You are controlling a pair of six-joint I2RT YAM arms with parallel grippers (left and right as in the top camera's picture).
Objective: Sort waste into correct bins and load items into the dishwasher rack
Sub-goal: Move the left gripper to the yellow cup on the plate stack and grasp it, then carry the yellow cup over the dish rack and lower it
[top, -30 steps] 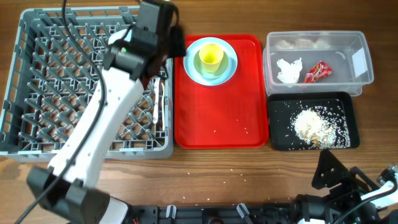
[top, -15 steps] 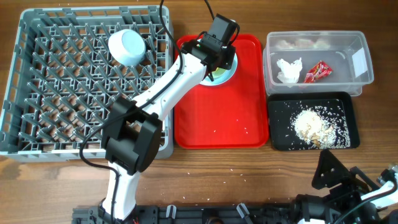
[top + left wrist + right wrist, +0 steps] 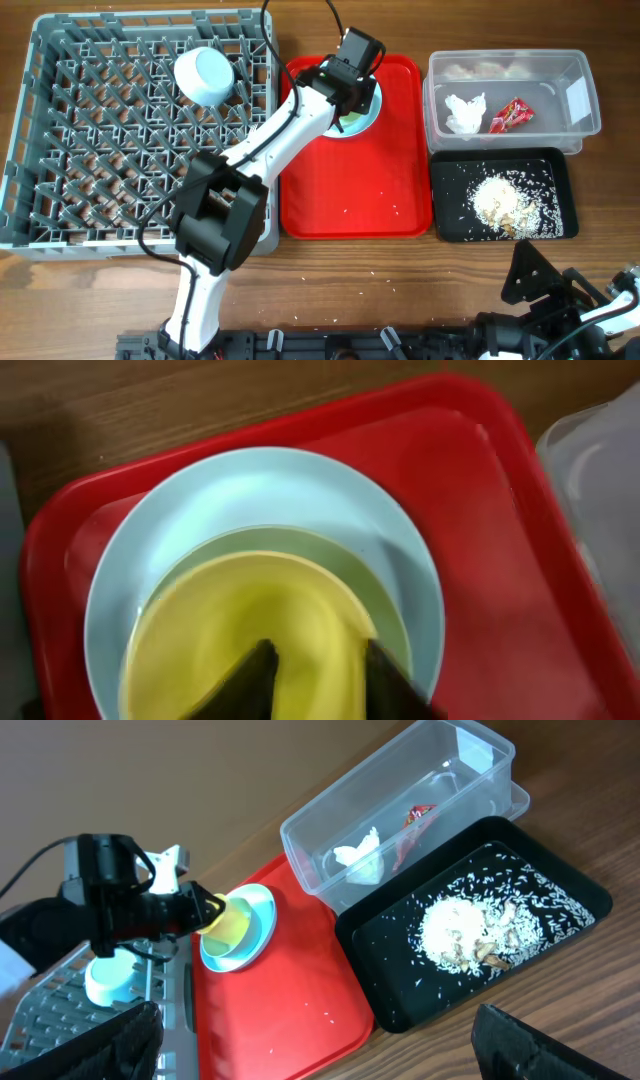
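My left gripper (image 3: 318, 652) hangs over the small yellow cup (image 3: 240, 620), which stands in the pale green bowl on the pale blue plate (image 3: 270, 490) at the back of the red tray. Its fingers are a little apart over the cup's mouth, the right one at the rim. In the overhead view the gripper (image 3: 350, 105) hides most of the cup. A pale blue bowl (image 3: 205, 75) lies upside down in the grey dishwasher rack (image 3: 60, 220). My right gripper (image 3: 315, 1020) stands wide open and empty near the table's front right corner.
The clear tub (image 3: 585, 125) holds a white napkin (image 3: 463, 112) and a red wrapper (image 3: 510, 115). In front of it the black tray (image 3: 445, 200) holds rice crumbs (image 3: 505, 203). Loose grains lie on the red tray (image 3: 350, 200) and the wood.
My left arm swung from the rack's back right corner to over the yellow cup, and the bowl now shows in the rack. Little has moved in the last half second. The right arm is still.
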